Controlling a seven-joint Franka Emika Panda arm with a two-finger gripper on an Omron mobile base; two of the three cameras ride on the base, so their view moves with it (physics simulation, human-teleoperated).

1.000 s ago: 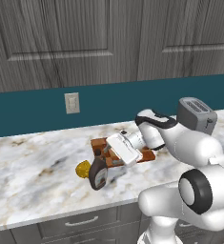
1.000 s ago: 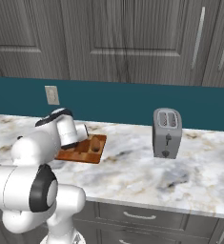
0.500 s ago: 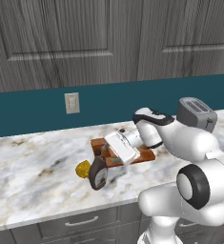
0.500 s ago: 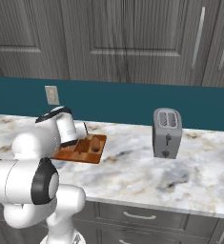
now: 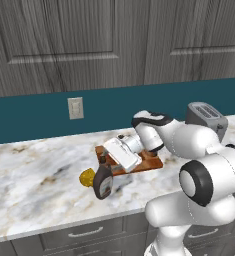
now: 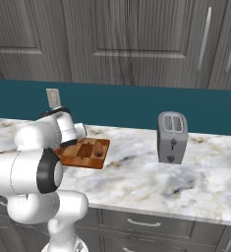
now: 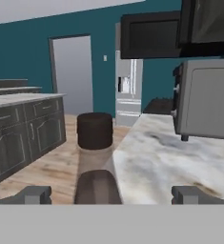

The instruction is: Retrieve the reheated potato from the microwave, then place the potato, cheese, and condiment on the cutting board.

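The condiment, a dark bottle, stands tilted on the marble counter beside the yellow cheese. My gripper points level toward it from the side, open. In the hand view the bottle's dark rounded top sits between my wide-apart fingertips, touching neither. The wooden cutting board lies right behind my hand. A rounded brown lump, the potato, rests on the cutting board. The black microwave hangs high on the far wall in the hand view.
A silver toaster stands on the counter to the right of the board. A dark grey box appliance sits on the counter further along. A wall outlet is on the teal backsplash. The counter's front edge is near the bottle.
My hand has shifted left and slightly up toward the bottle. The bottle, cheese and board have stayed put, and the jaws have stayed wide.
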